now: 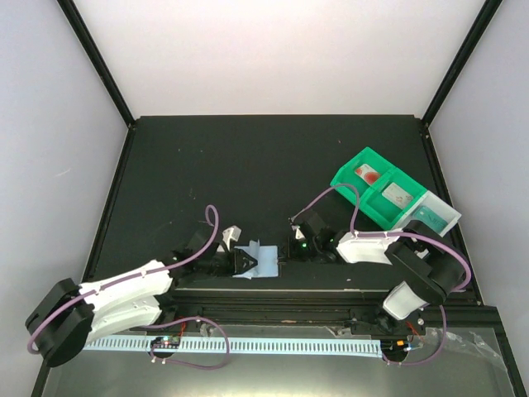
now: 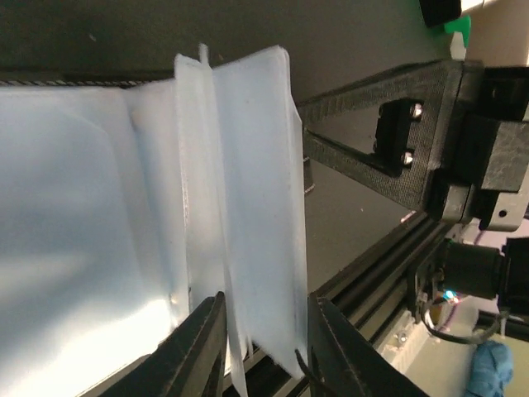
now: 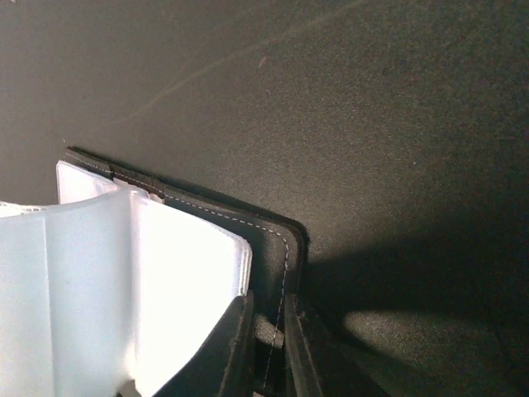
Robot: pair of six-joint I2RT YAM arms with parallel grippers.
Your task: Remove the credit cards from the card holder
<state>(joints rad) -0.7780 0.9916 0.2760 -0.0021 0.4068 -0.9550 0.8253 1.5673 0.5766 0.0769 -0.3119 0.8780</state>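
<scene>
- The card holder (image 1: 256, 263) lies open on the black table (image 1: 248, 165), low in the middle of the top view, right between the two grippers.
- The left gripper (image 2: 266, 322) has its fingers parted around the holder's pale clear pockets, at the bottom of its wrist view.
- The right gripper (image 3: 269, 318) pinches the black cover's edge, at the bottom of its view.
- In the green tray (image 1: 347, 172), at the right of the top view and well away from both grippers, lie a white card with red marks (image 1: 369, 175) and a pale grey card, each in its own box, and in the white box beside it a teal card.
</scene>
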